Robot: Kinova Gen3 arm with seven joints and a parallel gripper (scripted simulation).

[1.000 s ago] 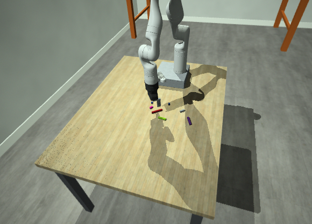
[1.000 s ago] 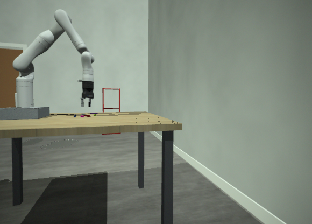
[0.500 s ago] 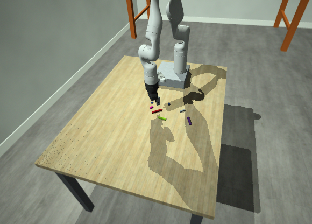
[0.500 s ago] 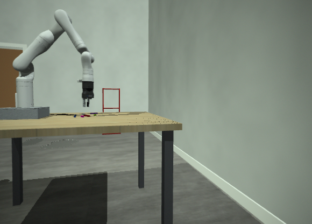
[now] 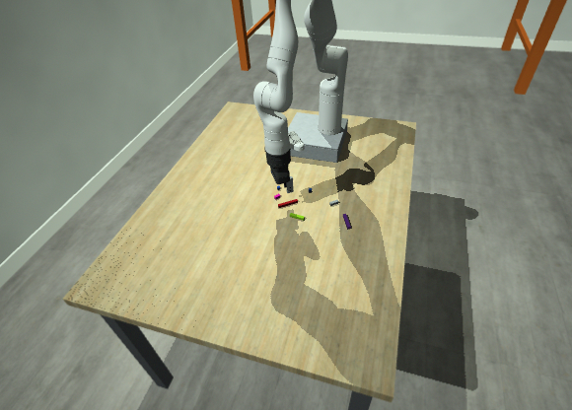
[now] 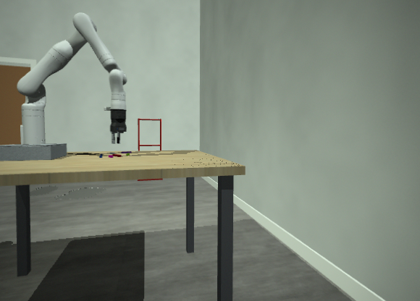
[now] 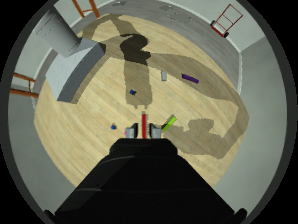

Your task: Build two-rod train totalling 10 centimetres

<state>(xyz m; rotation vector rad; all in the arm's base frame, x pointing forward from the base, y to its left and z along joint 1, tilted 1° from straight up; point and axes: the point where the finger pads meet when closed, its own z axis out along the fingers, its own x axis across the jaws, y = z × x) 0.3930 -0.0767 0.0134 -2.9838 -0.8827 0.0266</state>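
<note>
My gripper [image 5: 285, 188] [image 6: 116, 143] [image 7: 143, 128] is partly open and empty, pointing down well above the table. In the wrist view the red rod [image 5: 288, 203] [image 6: 116, 155] [image 7: 144, 125] shows between its fingers, but it lies on the table below. The lime rod [image 5: 297, 217] [image 7: 169, 123] lies near it, at a slant. The grey rod [image 5: 334, 203] [image 7: 163, 76] and purple rod [image 5: 347, 221] [image 7: 190, 78] lie farther off. A magenta rod [image 5: 277, 196] [image 6: 111, 156] is mostly hidden behind a finger in the wrist view. Two short blue rods lie apart, one [image 5: 278, 188] [image 7: 113, 127] near the magenta, another [image 5: 310, 190] [image 7: 132, 92] alone.
All rods lie on the wooden table [image 5: 207, 256] [image 6: 163, 164]. The arm's grey base block [image 5: 316, 151] [image 6: 58, 152] [image 7: 75, 75] stands at the table's back. Shadows of the arm fall across the blue, grey and purple rods' area.
</note>
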